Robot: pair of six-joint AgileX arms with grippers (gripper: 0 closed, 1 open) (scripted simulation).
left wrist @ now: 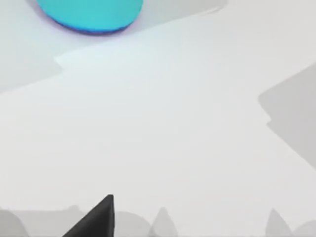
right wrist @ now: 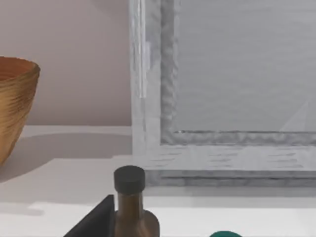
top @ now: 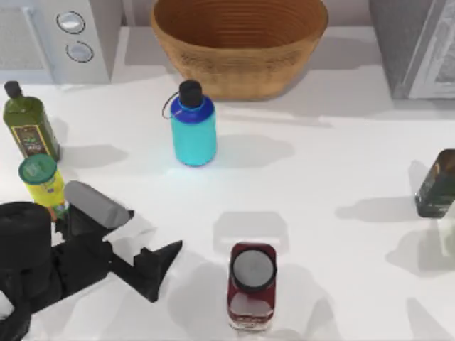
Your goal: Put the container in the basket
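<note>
The container (top: 193, 128), a cyan bottle with a blue shoulder, black cap and thin loop strap, stands upright on the white table just in front of the basket (top: 238, 67). The big tan wicker basket sits at the back centre. My left gripper (top: 165, 270) hovers low at the front left, open and holding nothing, pointing toward the container from well short of it. The left wrist view shows the container's base (left wrist: 89, 15) far ahead of one dark fingertip (left wrist: 101, 219). The right wrist view has a dark fingertip (right wrist: 96, 222) of my right arm set off to one side, and the basket's wall (right wrist: 15, 108).
A green oil bottle (top: 28, 124) and a yellow green-lidded can (top: 41, 177) stand at the left, close to my left arm. A dark red jar (top: 251, 284) is front centre, a dark bottle (top: 437, 185) at the right edge. Grey appliances (top: 64, 35) (top: 419, 42) flank the basket.
</note>
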